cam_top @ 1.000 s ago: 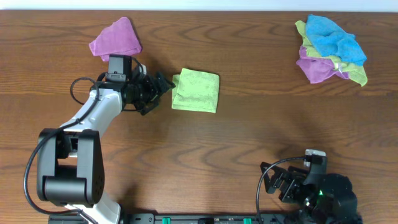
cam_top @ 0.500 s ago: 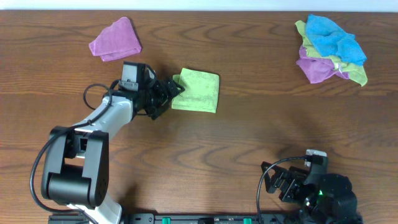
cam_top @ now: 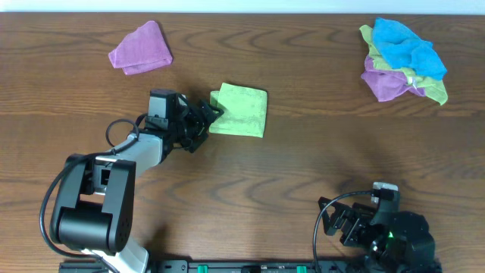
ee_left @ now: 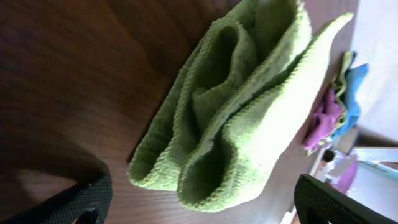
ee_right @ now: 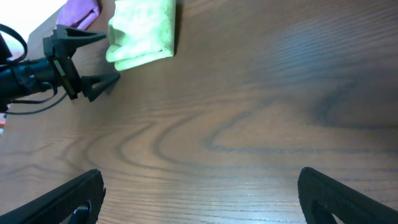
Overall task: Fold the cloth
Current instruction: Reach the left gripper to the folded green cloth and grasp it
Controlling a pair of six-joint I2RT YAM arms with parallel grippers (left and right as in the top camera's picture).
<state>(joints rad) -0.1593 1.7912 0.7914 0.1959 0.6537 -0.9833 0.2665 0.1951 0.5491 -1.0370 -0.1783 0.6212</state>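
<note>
Green terry, already doubled over into a thick, near-square pad: the cloth [cam_top: 239,111] lies on the wooden worktop [cam_top: 303,174], left of centre and towards the far edge. My left arm [cam_top: 136,146] reaches it from the left side, and the left jaws stand spread wide right at its near edge. In the left wrist view the cloth [ee_left: 236,106] sits straight ahead, between the two dark fingertips [ee_left: 84,200] but beyond them, not yet inside the gap. Its stacked layer edges face me, and the folds run away from the camera, roughly along my line of approach. I cannot tell whether a tip brushes the fabric.

The right arm [cam_top: 388,230] sits well apart at the near right corner. The right jaws are spread and hold nothing. So I judge the left arm takes the next move: push forward until the layered edge sits between the jaws. A purple cloth [cam_top: 141,48] and a mixed pile [cam_top: 404,59] lie clear of this.
</note>
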